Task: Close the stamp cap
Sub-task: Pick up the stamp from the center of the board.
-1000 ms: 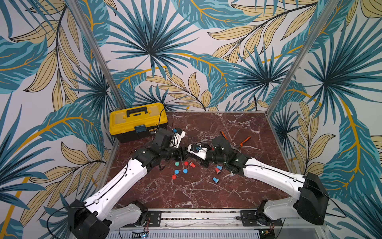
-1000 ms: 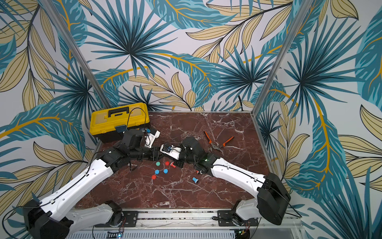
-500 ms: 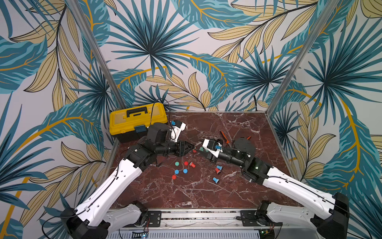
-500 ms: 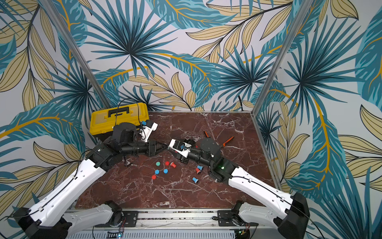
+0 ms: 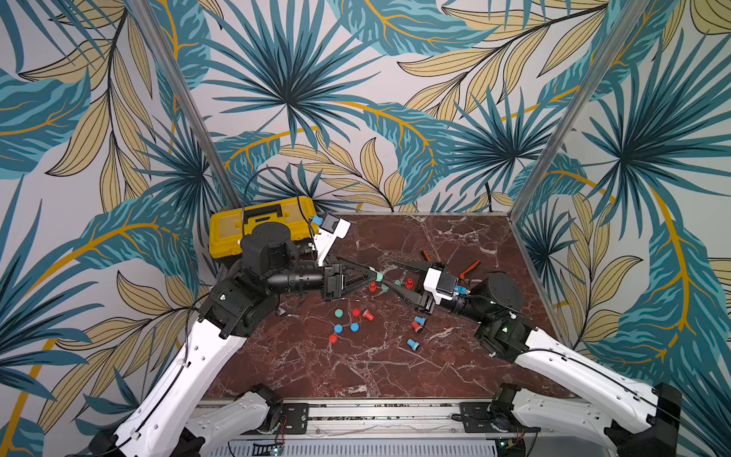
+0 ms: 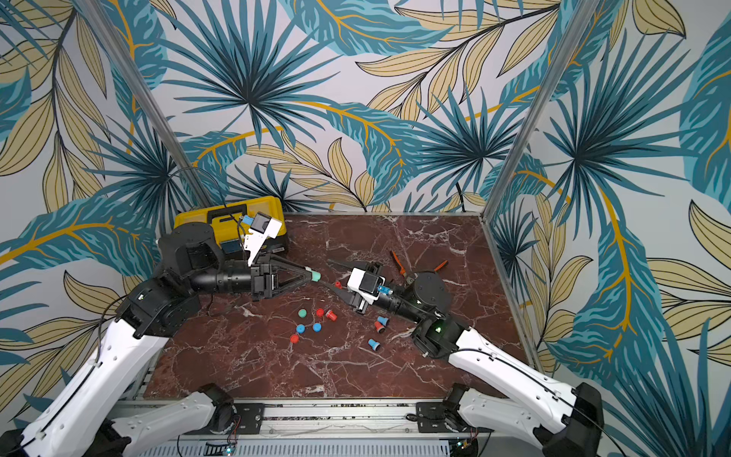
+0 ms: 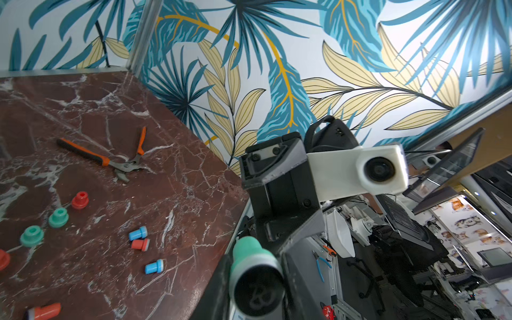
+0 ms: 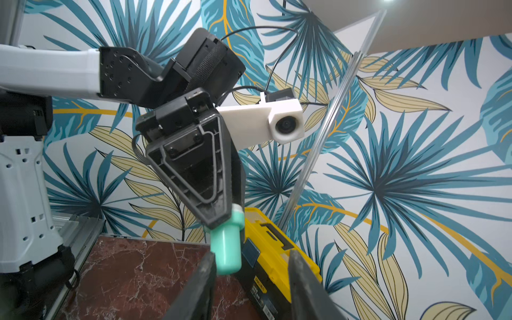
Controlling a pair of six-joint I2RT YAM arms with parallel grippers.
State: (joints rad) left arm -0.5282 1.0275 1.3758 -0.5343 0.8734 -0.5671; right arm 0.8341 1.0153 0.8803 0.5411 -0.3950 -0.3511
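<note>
- Green stamp (image 8: pixel 225 249): up in the air over the marble tabletop (image 7: pixel 180 194), mid-scene, pinched at the tips of the left gripper (image 5: pixel 372 275). L jaws are clenched on its flanged end. The rounded handle end sticks out toward the right gripper (image 8: pixel 251 256).
- R gripper: jaws apart, nothing betw them. In the R wrist view the handle end sits just beside one R finger; can't tell if it's touching.
- L wrist view shows the stamp's dark face w/ grey rim pointing back at that cam. It looks bare to me, no cap on it, so I judge the closing not done yet.
- Spare green caps (image 7: pixel 58 217) lie on the tabletop next to a red cap (image 7: pixel 80 200), apart from the held stamp.
- Handling, my guess: small, light, hard smooth plastic w/ a round body, so it'll roll or twist in flat jaws if squeezed off-centre. Prob not fragile, but the inked face smears, so keep pads off it.
- Where I'd grab: R takes the plain cylinder handle, square across, near its middle. That leaves the face end free for a cap.
- Cap is prob a press-fit, a thin ring. I'd grip it by the flange or outer wall and line up its axis w/ the stamp before pushing. Tilted, it'll jam or pop away.
</note>
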